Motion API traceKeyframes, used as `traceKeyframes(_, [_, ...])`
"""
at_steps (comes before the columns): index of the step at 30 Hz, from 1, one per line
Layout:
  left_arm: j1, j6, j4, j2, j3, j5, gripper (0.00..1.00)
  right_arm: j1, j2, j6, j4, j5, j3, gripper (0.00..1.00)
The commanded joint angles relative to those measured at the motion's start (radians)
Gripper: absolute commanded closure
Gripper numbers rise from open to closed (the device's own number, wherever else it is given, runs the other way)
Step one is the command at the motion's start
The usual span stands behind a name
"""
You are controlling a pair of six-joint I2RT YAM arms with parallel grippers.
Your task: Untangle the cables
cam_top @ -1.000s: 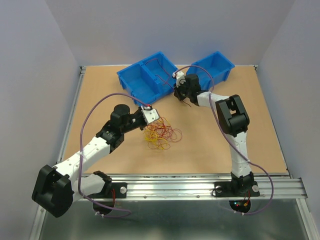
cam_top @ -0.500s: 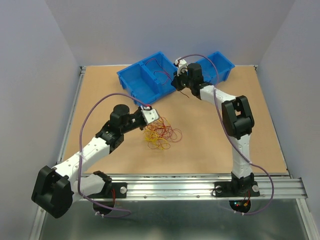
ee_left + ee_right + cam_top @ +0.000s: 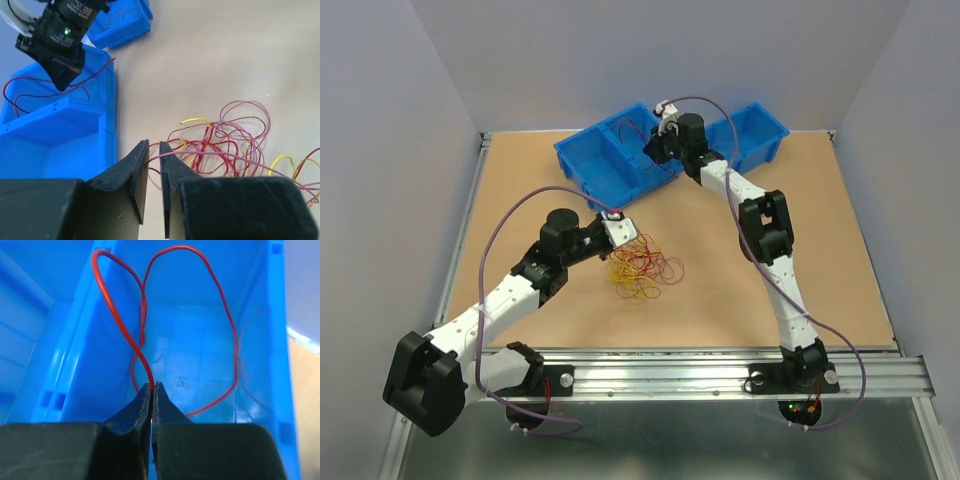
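Observation:
The cables are a loose tangle (image 3: 645, 268) of red, yellow and pink wires lying mid-table; it also shows in the left wrist view (image 3: 225, 145). My left gripper (image 3: 620, 232) sits at the tangle's left edge, its jaws (image 3: 153, 145) a narrow gap apart, with a pink strand crossing the tips. My right gripper (image 3: 655, 150) is over the double blue bin (image 3: 605, 165). It is shut (image 3: 152, 385) on a single red cable (image 3: 220, 305), which loops down into the bin's compartment (image 3: 280, 340). The left wrist view shows this gripper (image 3: 62, 45) with the red cable (image 3: 95, 70) hanging from it.
A second blue bin (image 3: 752, 130) stands at the back, right of the double bin. The double bin's near wall (image 3: 60, 130) is close to my left fingers. Grey walls close the table on three sides.
My right gripper has moved back and to the left with the red cable, from beside the double bin to above it. My left arm and the tangle have not moved.

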Motion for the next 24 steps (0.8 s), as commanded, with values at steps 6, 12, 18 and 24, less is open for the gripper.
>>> traceKeyframes(6, [-0.002,-0.002,0.043,-0.026,0.031,0.011,0.74,0.058,0.179,0.017,0.059,0.017,0.258,0.99])
traceKeyframes(12, [-0.003,-0.002,0.043,-0.031,0.030,0.011,0.74,0.061,0.198,0.023,0.140,0.009,0.247,0.99])
traceKeyframes(18, [-0.002,-0.002,0.041,-0.037,0.030,0.013,0.74,0.063,0.147,0.023,0.145,0.023,0.194,0.91])
traceKeyframes(24, [-0.002,-0.005,0.044,-0.039,0.027,0.006,0.74,0.069,0.005,0.009,0.146,0.087,0.039,0.60])
